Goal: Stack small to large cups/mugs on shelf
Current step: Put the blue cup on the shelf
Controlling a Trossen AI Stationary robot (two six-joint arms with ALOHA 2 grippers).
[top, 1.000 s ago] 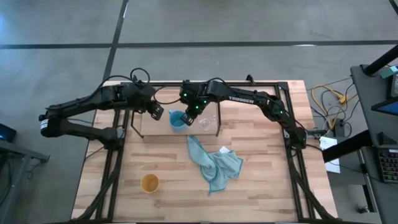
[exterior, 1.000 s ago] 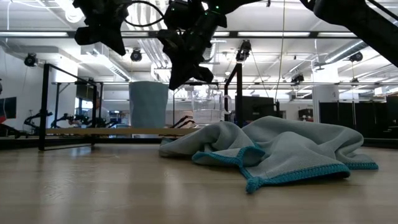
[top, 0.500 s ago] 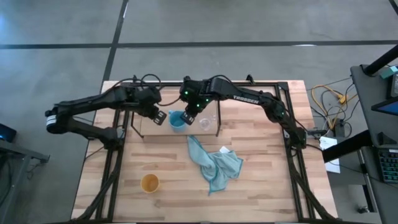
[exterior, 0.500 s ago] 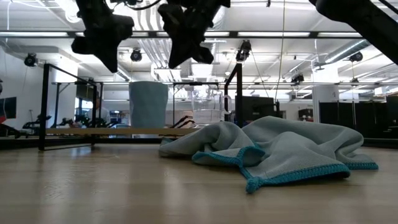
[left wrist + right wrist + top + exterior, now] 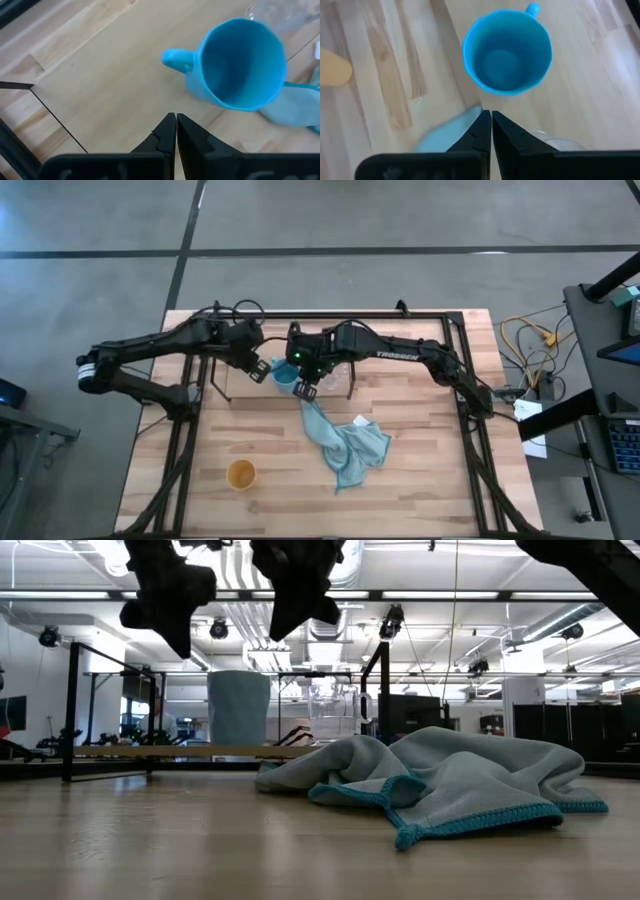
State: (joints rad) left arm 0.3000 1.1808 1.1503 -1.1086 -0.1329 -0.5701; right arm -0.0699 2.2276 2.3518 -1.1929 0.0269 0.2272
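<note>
High view: blue mug (image 5: 285,374) on shelf (image 5: 240,388)

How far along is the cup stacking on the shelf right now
Partly done. The blue mug and the clear glass cup already stand on the shelf, side by side, not nested. Nothing is in hand: the left gripper and the right gripper hang shut and empty above the mug. Left to do: fetch the yellow-orange cup, alone at the table's near edge by the teal cloth, and stack all three.
</note>
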